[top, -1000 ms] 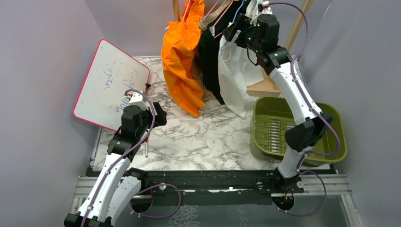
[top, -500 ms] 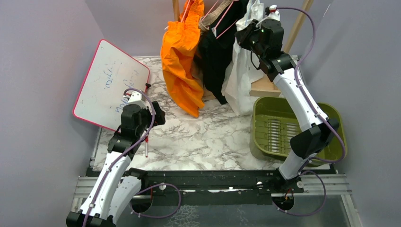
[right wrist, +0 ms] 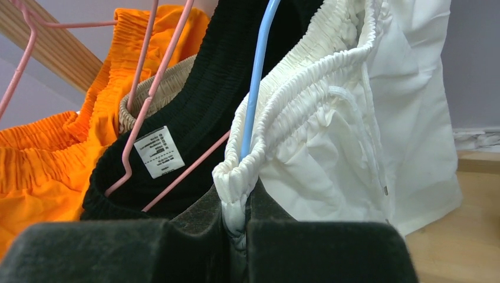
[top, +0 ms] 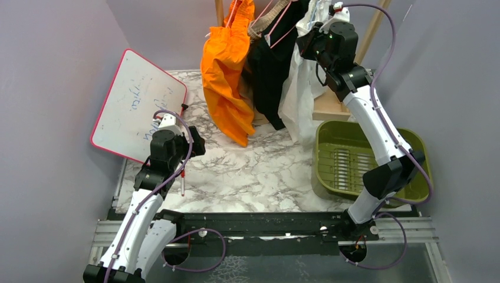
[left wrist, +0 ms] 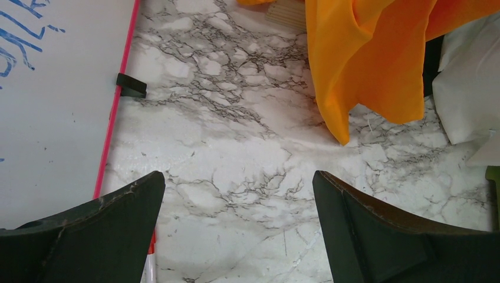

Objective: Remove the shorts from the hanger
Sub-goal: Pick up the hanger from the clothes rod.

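Four pairs hang at the far side of the worktop point(top: 253, 171): orange shorts point(top: 227, 76) on the left, then tan shorts point(right wrist: 176, 68), black shorts point(top: 268, 71) and white shorts point(top: 298, 100). The right pincer point(right wrist: 236, 213) pinches the white waistband by a blue hanger point(right wrist: 256, 76). The left pincer point(left wrist: 236, 224) is spread wide, low over the worktop.

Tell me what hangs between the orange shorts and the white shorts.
The black shorts hang there, a tan pair's waistband squeezed between them and the orange shorts; clearest in the right wrist view.
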